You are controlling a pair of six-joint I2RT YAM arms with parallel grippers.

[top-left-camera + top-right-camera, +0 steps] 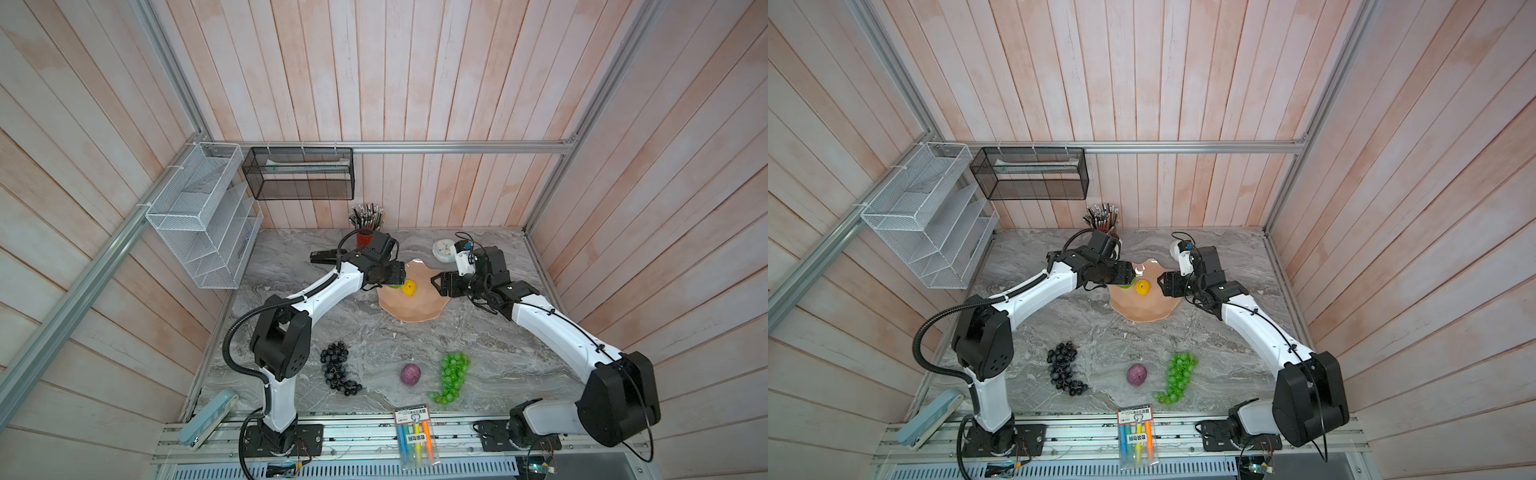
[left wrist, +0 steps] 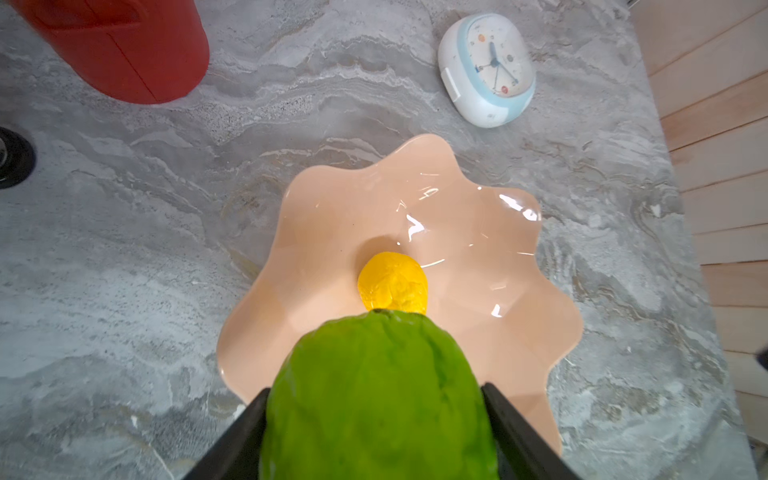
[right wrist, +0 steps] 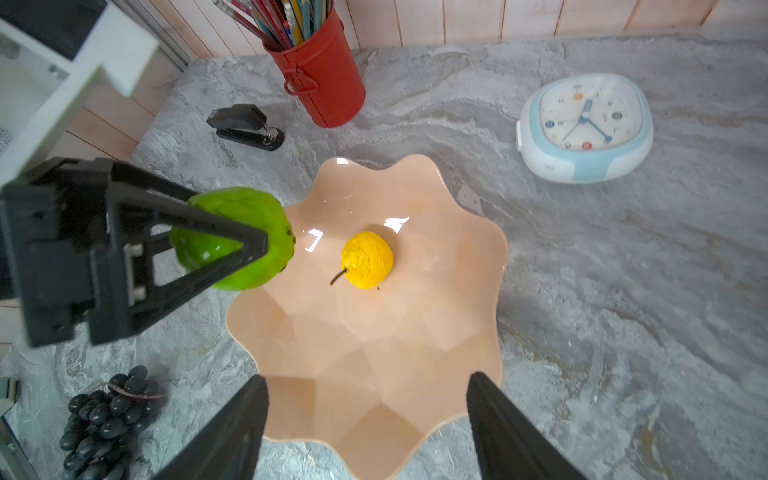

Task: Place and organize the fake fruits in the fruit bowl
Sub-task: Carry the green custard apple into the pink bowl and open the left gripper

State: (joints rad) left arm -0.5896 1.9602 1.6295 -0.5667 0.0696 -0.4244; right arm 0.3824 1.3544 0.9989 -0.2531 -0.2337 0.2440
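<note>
The left end effector [image 2: 374, 397] pinches the lime-green ball [image 3: 239, 205] above the rim of the fruit bowl [image 3: 374, 332]. The right end effector [image 3: 369, 378] is spread and empty; 1 yellow fruit [image 3: 367, 259] lies in the bowl.

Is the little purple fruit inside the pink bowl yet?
No, the purple fruit lies on the table, between the dark grape bunch and the green grape bunch, apart from the pink bowl.

Bright, even light all round. White glare streaks flash on the glossy fruit bowl [image 2: 457, 199], and a soft shadow hugs the yellow fruit [image 2: 392, 282]. Close to the lens, the bumpy green fruit [image 2: 378, 395] goes soft. In both top views the wall planks [image 1: 104, 104] bow at the edges.
</note>
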